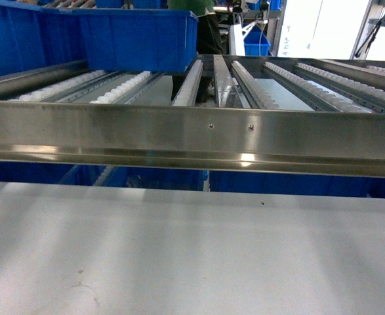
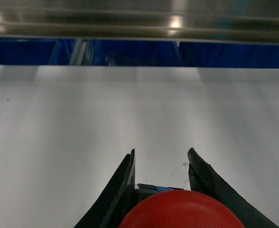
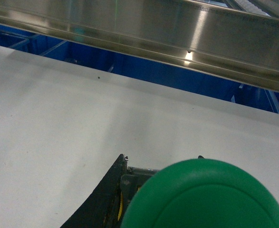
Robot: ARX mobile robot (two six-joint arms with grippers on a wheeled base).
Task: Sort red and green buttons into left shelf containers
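Left tool (image 2: 160, 173) clamps the red button (image 2: 182, 210), right tool (image 3: 144, 190) the green button (image 3: 206, 194), both low-frame over the counter (image 1: 192, 249), ready for the tub (image 1: 136, 39) upper left.

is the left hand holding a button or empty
Holding one: in the left wrist view the red button sits between the left hand's two dark fingers.

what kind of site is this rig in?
Likely a factory or warehouse picking station: a steel flow rack with roller lanes, big blue tubs on the rack, and a plain white bench. The left gripper holds a red button, the right a green button.
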